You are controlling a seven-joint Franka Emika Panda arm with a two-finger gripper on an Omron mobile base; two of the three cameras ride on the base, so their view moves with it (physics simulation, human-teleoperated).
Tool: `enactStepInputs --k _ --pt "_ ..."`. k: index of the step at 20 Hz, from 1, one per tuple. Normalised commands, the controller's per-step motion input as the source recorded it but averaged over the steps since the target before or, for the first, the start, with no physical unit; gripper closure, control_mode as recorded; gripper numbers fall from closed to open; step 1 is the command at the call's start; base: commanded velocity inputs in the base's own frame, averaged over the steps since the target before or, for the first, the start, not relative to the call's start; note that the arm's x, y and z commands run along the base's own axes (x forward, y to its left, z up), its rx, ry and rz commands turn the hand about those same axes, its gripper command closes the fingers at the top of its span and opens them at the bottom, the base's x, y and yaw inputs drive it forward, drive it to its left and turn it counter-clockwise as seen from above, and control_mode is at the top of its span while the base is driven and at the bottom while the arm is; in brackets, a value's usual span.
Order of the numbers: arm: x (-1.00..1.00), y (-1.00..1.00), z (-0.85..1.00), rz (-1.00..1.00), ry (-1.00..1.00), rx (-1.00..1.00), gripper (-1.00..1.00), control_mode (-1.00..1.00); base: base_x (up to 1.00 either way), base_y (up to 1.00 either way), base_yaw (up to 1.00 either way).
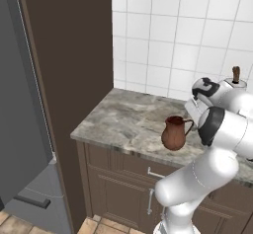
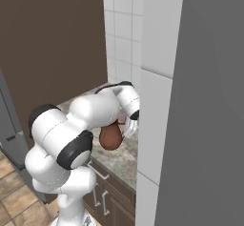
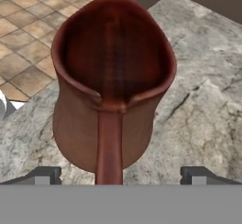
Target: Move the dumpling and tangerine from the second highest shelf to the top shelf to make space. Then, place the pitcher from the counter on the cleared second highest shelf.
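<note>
A dark brown panel [image 1: 74, 55] is seen at the left end of the bench [image 1: 123, 122]. The jug [image 1: 174, 134] stands upright near the front edge. The fingers [image 3: 121, 175] are spread wide, released, astride its handle.

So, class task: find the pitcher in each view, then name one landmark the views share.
Left base view: pitcher right of centre, upright on the counter.
Right base view: centre, partly behind the arm.
Hand view: centre, handle between the open jaws.
Shared landmark: the marbled counter.
</note>
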Motion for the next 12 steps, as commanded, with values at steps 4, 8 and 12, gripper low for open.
enactStepInputs --k 4,8,12 --pt "0.08 0.02 0.0 0.0 0.0 0.0 -1.0 -1.0 0.0 0.0 0.0" --pt "0.06 0.08 0.0 0.0 0.0 0.0 -1.0 -1.0 0.0 0.0 0.0" --pt "0.04 0.11 0.0 0.0 0.01 0.0 1.0 -1.0 0.0 0.0 0.0"
